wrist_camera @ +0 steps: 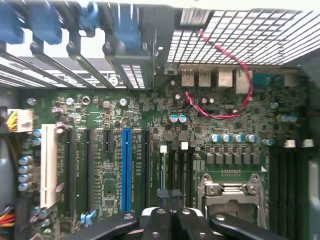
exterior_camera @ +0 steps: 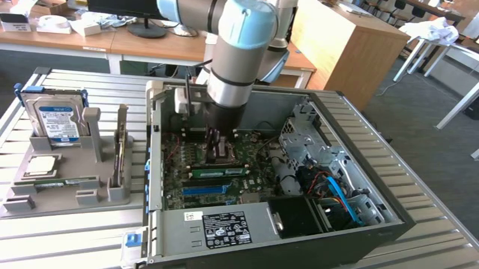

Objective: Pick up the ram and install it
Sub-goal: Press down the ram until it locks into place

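hovering over motherboard [wrist_camera: 150, 150] | ram [exterior_camera: 217, 171] seated | case label [exterior_camera: 226, 228] unreadable

Wooden desks [exterior_camera: 150, 47] and grey carpet floor [exterior_camera: 419, 140] surround the bench.

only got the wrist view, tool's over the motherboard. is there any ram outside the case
Observer: Yes, a green stick lies flat in a grey tray at the exterior view's left of the case.
Operator: what else is on that tray
Observer: A hard drive stands upright at its back.
Operator: where's the tool from out there
Observer: The tool reaches down into the open case, its tip just above the ram lying across the board.
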`<state>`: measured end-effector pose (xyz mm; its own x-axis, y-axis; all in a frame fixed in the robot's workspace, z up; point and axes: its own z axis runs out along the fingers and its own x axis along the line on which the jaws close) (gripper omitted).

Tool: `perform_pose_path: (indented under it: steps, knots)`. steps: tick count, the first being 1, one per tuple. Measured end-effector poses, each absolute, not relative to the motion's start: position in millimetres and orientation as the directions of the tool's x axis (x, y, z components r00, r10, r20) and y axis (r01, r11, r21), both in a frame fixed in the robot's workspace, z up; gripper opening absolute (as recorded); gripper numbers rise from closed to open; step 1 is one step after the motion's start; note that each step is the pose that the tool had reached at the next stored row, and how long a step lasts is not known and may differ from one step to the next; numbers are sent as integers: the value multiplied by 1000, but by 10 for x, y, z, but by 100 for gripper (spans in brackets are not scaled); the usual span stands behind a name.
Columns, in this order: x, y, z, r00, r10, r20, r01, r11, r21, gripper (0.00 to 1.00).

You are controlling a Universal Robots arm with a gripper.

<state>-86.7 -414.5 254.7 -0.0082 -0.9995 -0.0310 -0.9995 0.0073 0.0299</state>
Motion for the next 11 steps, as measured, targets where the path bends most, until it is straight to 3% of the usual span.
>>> perform_pose_path:
  steps: [11]
  knots:
    - [-867,-4145,3037,-8,-999,-31,-1000,7,30,10]
